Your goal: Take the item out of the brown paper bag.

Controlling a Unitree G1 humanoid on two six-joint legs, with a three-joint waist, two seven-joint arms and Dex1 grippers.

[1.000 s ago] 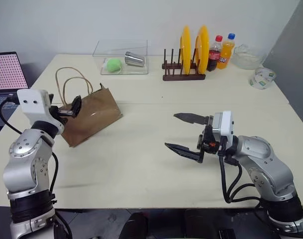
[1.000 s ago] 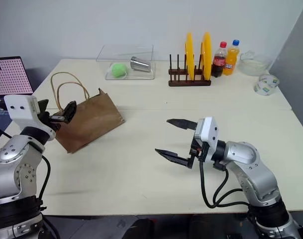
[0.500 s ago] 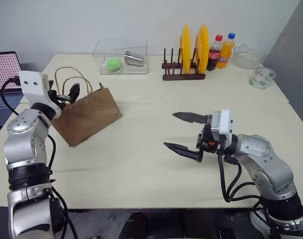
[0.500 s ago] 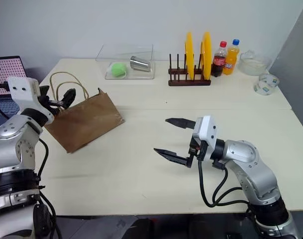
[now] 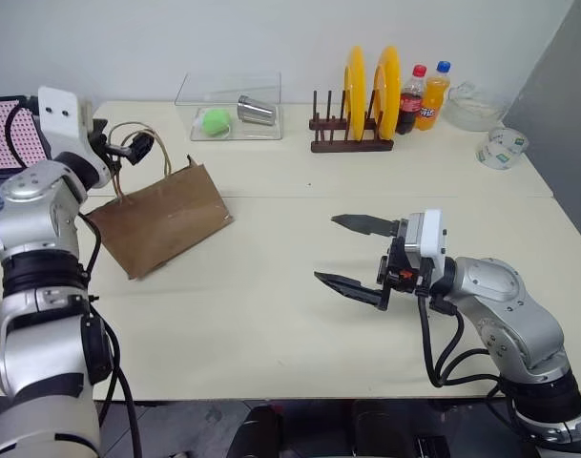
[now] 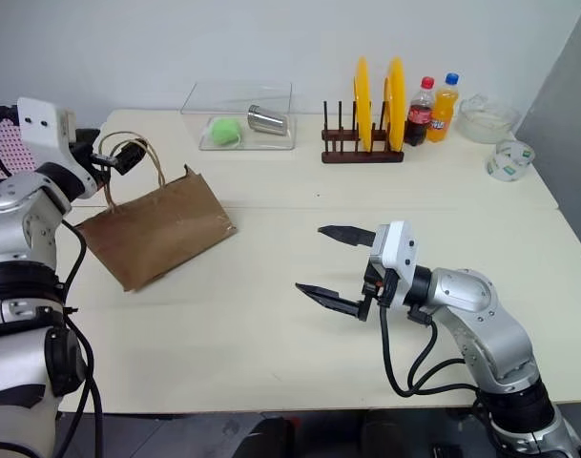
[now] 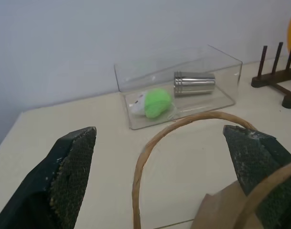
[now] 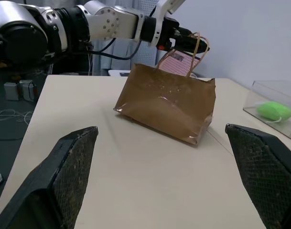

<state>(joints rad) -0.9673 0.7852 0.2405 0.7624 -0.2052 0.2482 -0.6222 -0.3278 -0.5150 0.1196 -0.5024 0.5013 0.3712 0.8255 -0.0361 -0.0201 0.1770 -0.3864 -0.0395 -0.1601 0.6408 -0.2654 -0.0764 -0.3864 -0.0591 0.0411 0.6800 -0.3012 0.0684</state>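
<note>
The brown paper bag [image 5: 163,218] stands on the left of the table, its two tan loop handles [image 5: 128,132] sticking up at its top. My left gripper [image 5: 134,147] is level at those handles and open. In the left wrist view one handle loop [image 7: 183,123] arches between the wide-apart fingers [image 7: 71,176]; I cannot tell whether it touches them. The item is hidden, and the bag's inside is not visible. My right gripper [image 5: 328,250] hovers open and empty over the table's right-middle, pointing toward the bag [image 8: 169,102].
A clear box [image 5: 231,107] with a green ball and a metal cup stands at the back. To its right are a rack with two yellow plates [image 5: 371,91], cola and orange soda bottles [image 5: 422,98], a glass bowl [image 5: 473,110] and a tape roll [image 5: 503,150]. A laptop [image 5: 6,143] sits at the far left.
My left gripper has risen and moved farther back, from the bag's mouth up to the handle loops. The bag has stayed in place. The right arm has not moved.
</note>
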